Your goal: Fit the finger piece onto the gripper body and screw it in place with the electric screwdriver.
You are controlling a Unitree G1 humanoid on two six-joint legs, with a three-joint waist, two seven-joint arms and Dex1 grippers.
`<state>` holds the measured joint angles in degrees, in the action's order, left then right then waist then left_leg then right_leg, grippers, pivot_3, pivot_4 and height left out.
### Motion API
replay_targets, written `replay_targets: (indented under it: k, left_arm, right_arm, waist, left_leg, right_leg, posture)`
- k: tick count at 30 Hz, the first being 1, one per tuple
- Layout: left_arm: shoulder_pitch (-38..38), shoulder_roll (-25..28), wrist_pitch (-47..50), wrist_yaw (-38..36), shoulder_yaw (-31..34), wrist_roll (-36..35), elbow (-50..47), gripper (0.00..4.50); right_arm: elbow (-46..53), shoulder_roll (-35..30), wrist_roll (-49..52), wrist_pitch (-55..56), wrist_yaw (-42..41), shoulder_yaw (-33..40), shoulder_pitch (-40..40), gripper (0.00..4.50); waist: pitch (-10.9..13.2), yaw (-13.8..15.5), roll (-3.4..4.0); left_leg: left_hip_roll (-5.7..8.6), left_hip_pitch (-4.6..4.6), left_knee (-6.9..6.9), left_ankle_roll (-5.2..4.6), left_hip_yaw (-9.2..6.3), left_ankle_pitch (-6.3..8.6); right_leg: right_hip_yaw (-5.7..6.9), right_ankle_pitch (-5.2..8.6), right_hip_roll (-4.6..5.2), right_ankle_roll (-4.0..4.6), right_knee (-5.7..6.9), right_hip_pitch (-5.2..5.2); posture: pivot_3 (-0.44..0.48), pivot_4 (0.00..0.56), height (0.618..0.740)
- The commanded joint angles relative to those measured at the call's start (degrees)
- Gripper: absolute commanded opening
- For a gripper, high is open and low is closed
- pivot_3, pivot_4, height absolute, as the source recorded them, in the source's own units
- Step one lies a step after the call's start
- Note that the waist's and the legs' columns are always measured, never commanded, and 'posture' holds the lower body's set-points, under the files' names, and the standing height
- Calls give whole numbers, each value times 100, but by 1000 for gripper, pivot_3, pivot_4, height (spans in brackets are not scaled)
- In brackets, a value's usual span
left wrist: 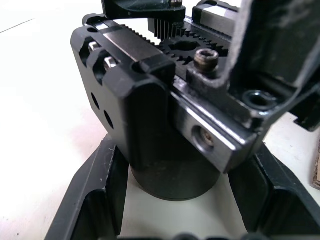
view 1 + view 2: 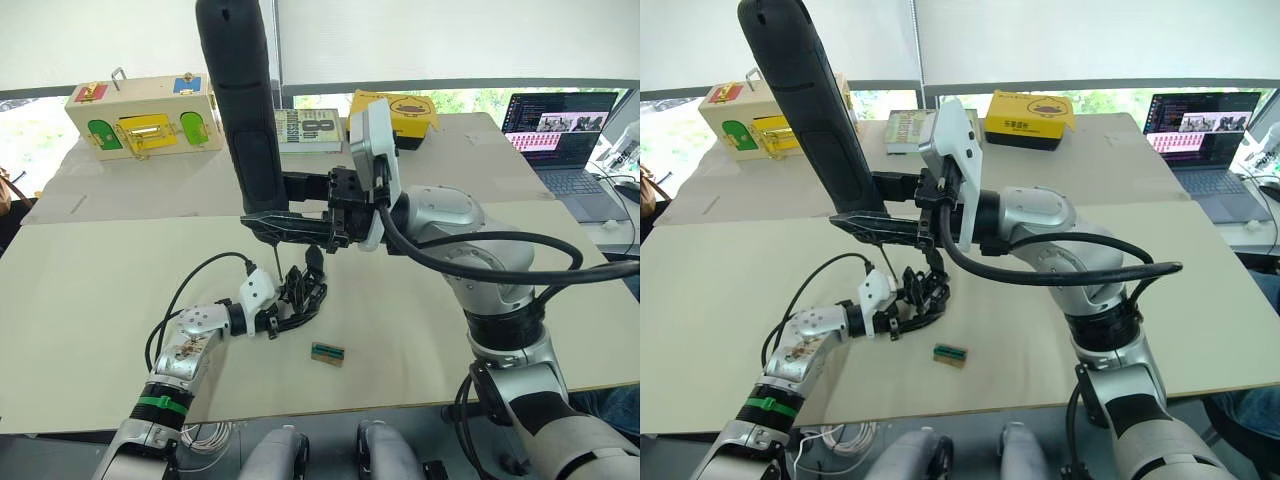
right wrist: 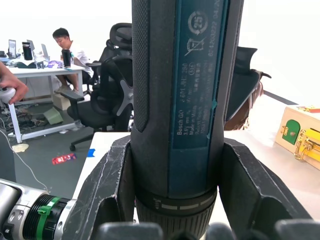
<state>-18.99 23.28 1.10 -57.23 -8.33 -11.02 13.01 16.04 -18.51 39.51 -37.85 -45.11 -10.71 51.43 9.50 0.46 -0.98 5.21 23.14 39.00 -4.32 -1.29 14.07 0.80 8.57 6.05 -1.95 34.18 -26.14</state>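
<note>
Mid-table, well clear of edges, left gripper clasps the black gripper body; right gripper grips the upright electric screwdriver, bit down over it.

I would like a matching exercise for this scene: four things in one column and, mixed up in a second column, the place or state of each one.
Things:
1. electric screwdriver
2. gripper body
3. laptop
4. small green-topped block

Places or states:
A. lying alone on the near table, touched by nothing
B. held upright in the right pincer, bit pointing down
C. open on the far table at the right
D. gripped at its round base by the left pincer, on the table

Pairs: 1-B, 2-D, 3-C, 4-A
</note>
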Motion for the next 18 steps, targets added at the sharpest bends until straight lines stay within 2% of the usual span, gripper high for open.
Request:
replay_targets:
  k: [1,18]
  left_arm:
    - [149,63,15,-124,-120,64,151,2282]
    - [198,58,-4,-96,-117,77,186,2282]
  right_arm:
    - [115,93,-2,77,-69,55,98,1924]
    - [-59,255,-560,273,-402,-172,-23,1924]
  waist:
    - [0,-2,0]
    - [-1,-39,1]
  left_leg:
    - [0,0,0,0,0,0]
    - [0,-1,0,1,0,-1]
  right_leg:
    - [0,0,0,0,0,0]
    - [0,0,0,0,2,1]
  posture:
    - [0,150,740]
    - [0,150,740]
